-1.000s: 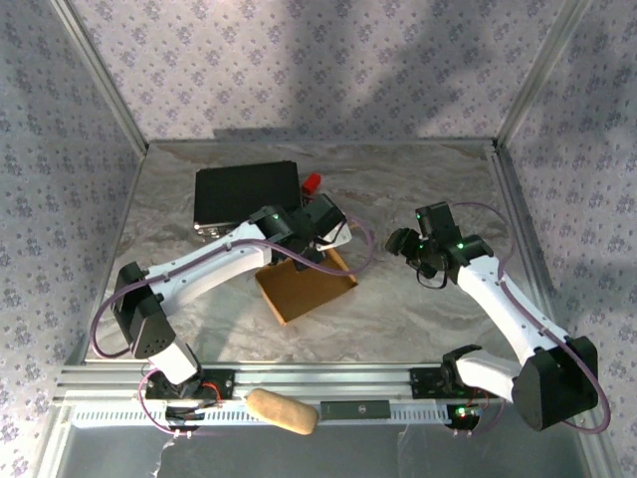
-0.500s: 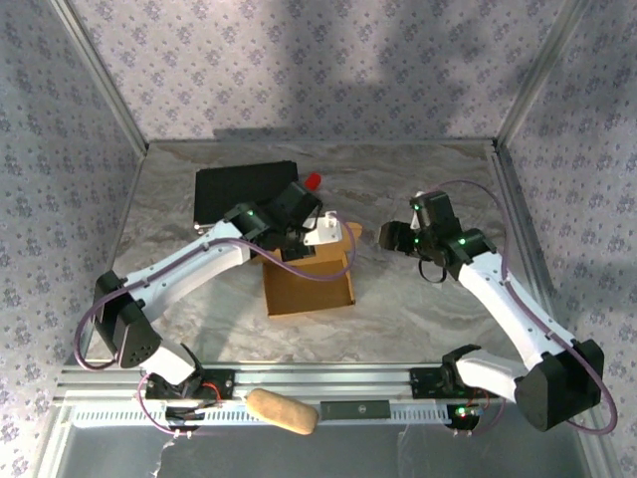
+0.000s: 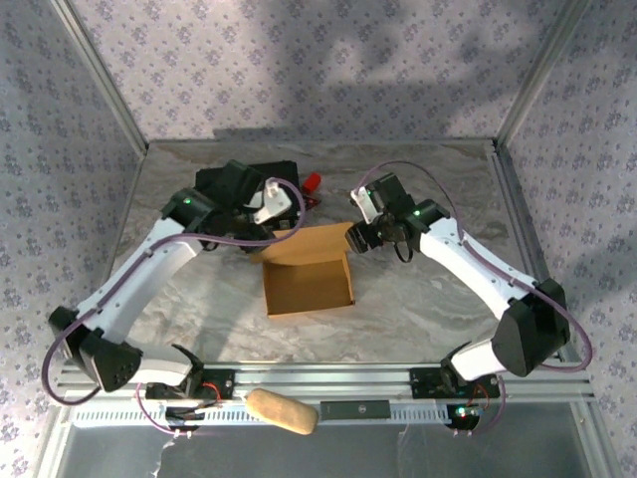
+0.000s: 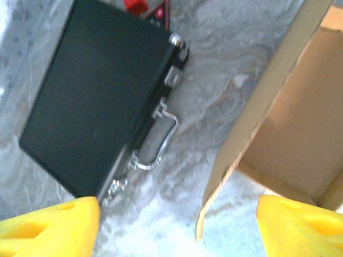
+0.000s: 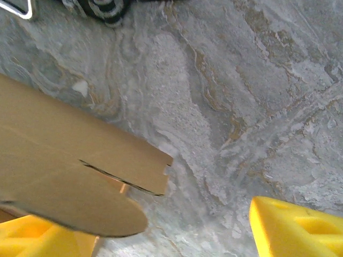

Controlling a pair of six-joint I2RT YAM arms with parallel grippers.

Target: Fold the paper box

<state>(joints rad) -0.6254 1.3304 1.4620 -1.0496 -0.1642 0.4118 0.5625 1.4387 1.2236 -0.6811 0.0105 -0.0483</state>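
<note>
1. The surface [image 3: 438,309] is smooth and shiny. The paper box [image 3: 309,284] sits in the middle of it, and nothing holds it down. A push from one side can make it slide away and not fold.
2. The paper box is only half made. It looks like an open tray with a tall back wall. A loose flap [image 5: 80,182] sticks out on the right side. With nothing holding the walls, they can flop back down flat.
3. The black case [image 4: 91,101] lies just behind the box. The left arm [image 3: 139,274] reaches over it, so a low move can bump the case into the box.
4. The right gripper [image 5: 171,233] is wide open and holds nothing. The flap hangs right by one finger [image 5: 32,241], and I cannot tell if they touch. A squeeze in the wrong spot can crush or tear the flap.
5. The left gripper [image 4: 177,227] is wide open too, with nothing in it. The box's side wall is just in front of it. A crooked move down can squash that wall.
6. The little red thing [image 3: 312,182] lies by the case. It can get knocked away.
</note>
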